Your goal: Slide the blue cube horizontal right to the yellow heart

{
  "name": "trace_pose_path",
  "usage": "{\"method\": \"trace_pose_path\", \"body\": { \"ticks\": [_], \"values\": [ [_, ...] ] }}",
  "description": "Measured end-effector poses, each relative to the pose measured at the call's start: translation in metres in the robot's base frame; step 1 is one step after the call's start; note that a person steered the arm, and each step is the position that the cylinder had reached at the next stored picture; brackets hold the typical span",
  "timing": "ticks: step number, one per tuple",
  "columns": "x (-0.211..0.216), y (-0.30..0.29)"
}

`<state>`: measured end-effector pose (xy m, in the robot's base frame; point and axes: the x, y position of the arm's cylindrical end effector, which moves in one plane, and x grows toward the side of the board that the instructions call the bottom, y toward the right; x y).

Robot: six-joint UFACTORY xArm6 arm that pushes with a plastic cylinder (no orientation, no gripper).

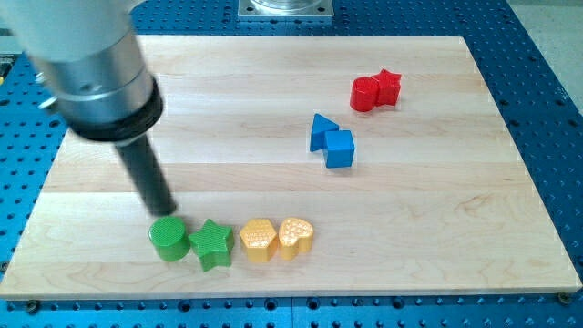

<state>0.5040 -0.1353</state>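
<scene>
The blue cube [340, 148] sits right of the board's middle, touching a blue triangular block [322, 130] at its upper left. The yellow heart [297, 237] lies near the view's bottom, touching a yellow hexagonal block [259, 240] on its left. My tip [165, 212] is at the lower left, just above the green cylinder [168, 239], far left of the blue cube and the heart.
A green star [210, 244] sits between the green cylinder and the yellow hexagonal block. A red cylinder [364, 94] and red star [389, 86] touch at the upper right. The wooden board [474, 210] lies on a blue perforated table.
</scene>
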Motion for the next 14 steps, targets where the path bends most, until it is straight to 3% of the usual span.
{"method": "trace_pose_path", "body": {
  "ticks": [1,3,5,6,7,8,10,12,14],
  "values": [
    [-0.064,0.083],
    [-0.083,0.220],
    [0.006,0.215],
    [-0.054,0.237],
    [-0.038,0.274],
    [-0.002,0.276],
    [0.024,0.313],
    [0.032,0.238],
    [0.065,0.250]
  ]
}}
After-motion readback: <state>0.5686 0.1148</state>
